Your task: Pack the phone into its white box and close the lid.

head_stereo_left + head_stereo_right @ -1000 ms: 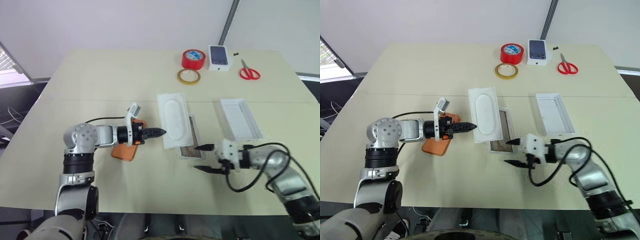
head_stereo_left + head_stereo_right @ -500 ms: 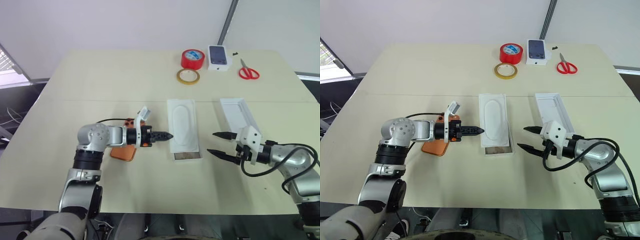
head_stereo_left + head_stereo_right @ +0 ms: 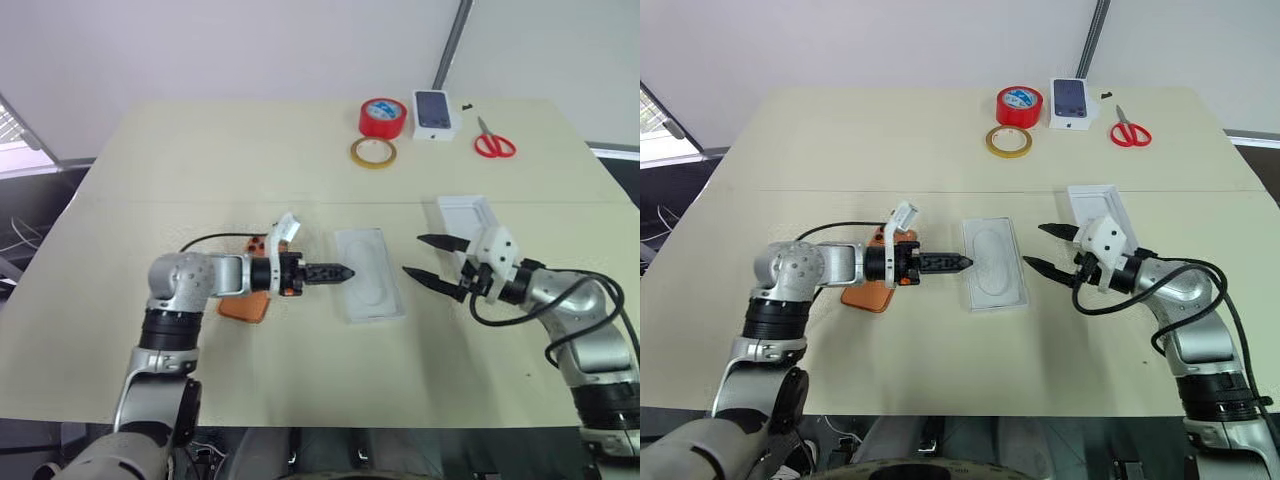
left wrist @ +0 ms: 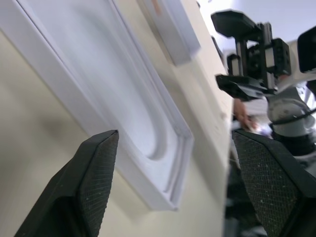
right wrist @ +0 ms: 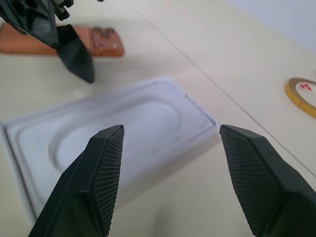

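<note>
Between the two empty, wide-spread tools, left tool (image 3: 962, 262) and right tool (image 3: 1041, 248), the insert (image 3: 994, 264) covers the white box, so I'd leave it there and fetch the phone (image 3: 868, 294) next.

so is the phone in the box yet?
No. The phone lies flat on the table beside the left gripper, apart from the white insert.

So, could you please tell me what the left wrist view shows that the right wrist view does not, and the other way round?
The left wrist view adds the right hand, open, and an edge of the white lid. The right wrist view adds the orange phone, the left hand and a yellow tape ring. Both share the white insert with its oval recess, seated in the white box.
</note>
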Action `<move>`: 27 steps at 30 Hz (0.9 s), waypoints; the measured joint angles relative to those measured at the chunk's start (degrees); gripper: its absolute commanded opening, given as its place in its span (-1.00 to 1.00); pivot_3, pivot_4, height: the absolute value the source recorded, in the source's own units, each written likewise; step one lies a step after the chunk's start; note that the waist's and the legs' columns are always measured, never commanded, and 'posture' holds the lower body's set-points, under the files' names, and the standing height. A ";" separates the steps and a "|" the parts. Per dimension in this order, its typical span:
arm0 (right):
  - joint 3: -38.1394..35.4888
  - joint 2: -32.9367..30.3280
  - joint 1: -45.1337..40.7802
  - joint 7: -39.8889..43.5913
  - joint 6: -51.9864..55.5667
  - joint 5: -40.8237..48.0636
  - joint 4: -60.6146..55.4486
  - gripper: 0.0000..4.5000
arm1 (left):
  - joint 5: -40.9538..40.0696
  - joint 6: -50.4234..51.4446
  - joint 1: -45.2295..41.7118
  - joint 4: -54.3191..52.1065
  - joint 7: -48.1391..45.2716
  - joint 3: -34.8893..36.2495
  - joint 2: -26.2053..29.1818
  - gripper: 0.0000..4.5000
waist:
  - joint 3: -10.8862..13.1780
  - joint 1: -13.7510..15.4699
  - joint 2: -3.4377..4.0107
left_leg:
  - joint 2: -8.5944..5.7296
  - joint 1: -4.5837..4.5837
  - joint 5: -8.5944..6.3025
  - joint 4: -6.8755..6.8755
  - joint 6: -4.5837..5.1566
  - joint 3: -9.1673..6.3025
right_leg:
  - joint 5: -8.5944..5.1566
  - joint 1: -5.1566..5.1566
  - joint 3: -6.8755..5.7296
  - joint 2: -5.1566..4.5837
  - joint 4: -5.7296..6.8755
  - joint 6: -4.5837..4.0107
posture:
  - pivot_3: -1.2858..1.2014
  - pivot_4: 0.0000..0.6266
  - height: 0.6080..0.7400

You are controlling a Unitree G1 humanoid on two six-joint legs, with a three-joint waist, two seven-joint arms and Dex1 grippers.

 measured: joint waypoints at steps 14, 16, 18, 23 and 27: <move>18.60 4.44 -8.40 -1.89 -2.63 -17.32 3.22 -0.99 | 18.71 -51.66 12.11 -3.67 -18.92 -5.09 13.02 0.75 | 0.00 0.41 0.05 | 0.00 -0.15 -0.20 -0.06 0.36 0.05 | -0.01 -0.16 0.01 -0.09 -0.04 -0.03 | 0.03 -0.52 1.00; 19.74 0.97 -7.57 2.46 -1.16 -16.99 0.89 -0.99 | 19.48 -53.07 12.53 -3.52 -18.99 -4.69 13.11 0.75 | 0.01 0.39 0.06 | -0.01 -0.16 -0.24 -0.04 0.43 0.06 | -0.01 -0.15 0.01 -0.09 -0.06 -0.03 | 0.03 -0.52 1.00; 20.05 -1.89 -6.53 6.23 0.90 -15.81 -1.58 -0.99 | 20.37 -54.30 13.68 -3.19 -18.92 -4.64 13.14 0.75 | 0.01 0.28 0.06 | 0.00 -0.15 -0.26 -0.04 0.48 0.06 | -0.01 -0.15 0.00 -0.09 -0.06 -0.03 | 0.03 -0.52 1.00; 20.06 -1.96 -7.05 8.60 4.88 -13.02 -3.44 -0.99 | 20.66 -54.68 14.14 -2.87 -17.69 -4.65 12.37 0.75 | 0.02 -0.34 0.05 | 0.02 -0.11 -0.24 -0.05 0.46 0.05 | 0.00 -0.16 0.00 -0.08 0.00 -0.03 | 0.03 -0.52 1.00; 19.04 3.29 -10.94 3.34 3.13 -14.20 0.64 -0.99 | 20.55 -53.63 13.67 -2.07 -16.76 -3.74 12.63 0.75 | 0.03 -1.05 0.05 | 0.02 -0.11 -0.22 -0.04 0.42 0.07 | 0.00 -0.19 0.01 -0.07 0.05 -0.02 | 0.03 -0.52 1.00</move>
